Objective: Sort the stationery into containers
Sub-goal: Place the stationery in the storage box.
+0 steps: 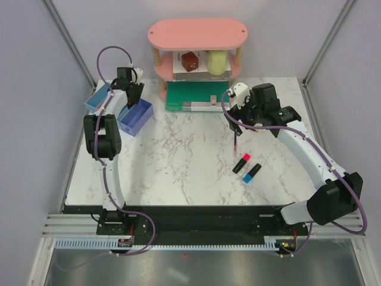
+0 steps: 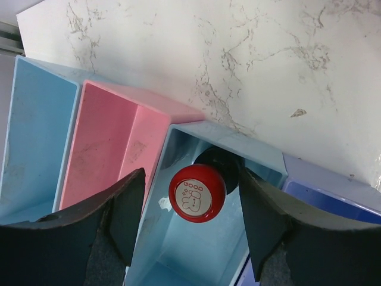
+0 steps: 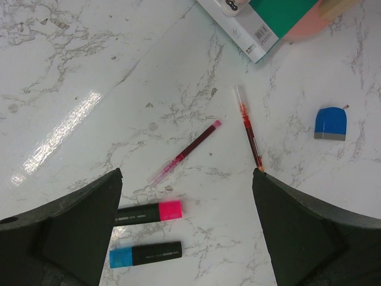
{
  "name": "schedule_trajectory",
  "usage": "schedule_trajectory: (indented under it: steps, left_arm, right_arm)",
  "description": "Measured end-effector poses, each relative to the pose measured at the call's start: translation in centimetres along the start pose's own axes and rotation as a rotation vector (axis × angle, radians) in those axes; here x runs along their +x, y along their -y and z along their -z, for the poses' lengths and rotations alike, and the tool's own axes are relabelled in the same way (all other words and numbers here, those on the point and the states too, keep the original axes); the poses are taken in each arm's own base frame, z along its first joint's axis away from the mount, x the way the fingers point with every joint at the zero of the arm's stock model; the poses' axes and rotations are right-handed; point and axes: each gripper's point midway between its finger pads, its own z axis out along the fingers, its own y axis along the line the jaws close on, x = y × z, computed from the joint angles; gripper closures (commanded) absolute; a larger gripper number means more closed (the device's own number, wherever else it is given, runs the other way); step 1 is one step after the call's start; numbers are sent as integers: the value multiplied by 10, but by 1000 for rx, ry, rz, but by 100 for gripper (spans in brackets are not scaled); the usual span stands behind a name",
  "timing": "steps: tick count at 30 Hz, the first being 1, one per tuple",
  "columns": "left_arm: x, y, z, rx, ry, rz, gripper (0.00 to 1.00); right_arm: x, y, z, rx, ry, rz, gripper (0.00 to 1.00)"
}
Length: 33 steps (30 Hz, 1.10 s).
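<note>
Left jaws are spread open over the row of bins, one finger on each side of the red-black round piece. That piece sits down in the blue bin with a gap on both sides, so I'd call it let go. The pink bin and light blue bin are next door. The purple-blue bin is mostly cut off by the frame.

Right jaws are wide open too, gripping nothing, above the loose stuff on the marble surface. The bit that matters is a thin reddish stick lying right at the gap between them. Its long axis runs diagonally, lower left to upper right, so the wrist probably needs a twist to close across it. The thin red pen lies just off the right finger. The pink-ended highlighter and blue-ended highlighter lie side by side toward the left finger, with the small blue piece off to the right.

The right arm is clearly the nearer one, and the left is well apart.

Can't tell if the stick is a second pen or a refill. The small beige-white piece on the green book is too small to read.
</note>
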Motion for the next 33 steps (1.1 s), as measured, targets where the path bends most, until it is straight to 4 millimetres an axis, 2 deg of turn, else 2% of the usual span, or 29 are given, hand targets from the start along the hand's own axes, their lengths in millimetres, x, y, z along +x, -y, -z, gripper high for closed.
schedule_trajectory:
  steps: [7, 12, 18, 21, 26, 33]
  left_arm:
    - [5, 4, 6, 16, -1, -1, 29]
    - [14, 16, 33, 84, 4, -5, 29]
    - [8, 27, 62, 144, 47, -8, 29]
    - [12, 34, 72, 170, 52, -13, 31]
    - [32, 46, 86, 213, 31, -33, 37]
    - [70, 68, 100, 311, -18, -106, 40]
  right_arm:
    - [0, 0, 0, 0, 0, 0, 2]
    - [0, 0, 0, 0, 0, 0, 2]
    - [0, 0, 0, 0, 0, 0, 2]
    - [0, 0, 0, 1, 0, 0, 2]
    - [4, -1, -1, -2, -8, -1, 2]
    - [6, -2, -2, -4, -14, -2, 2]
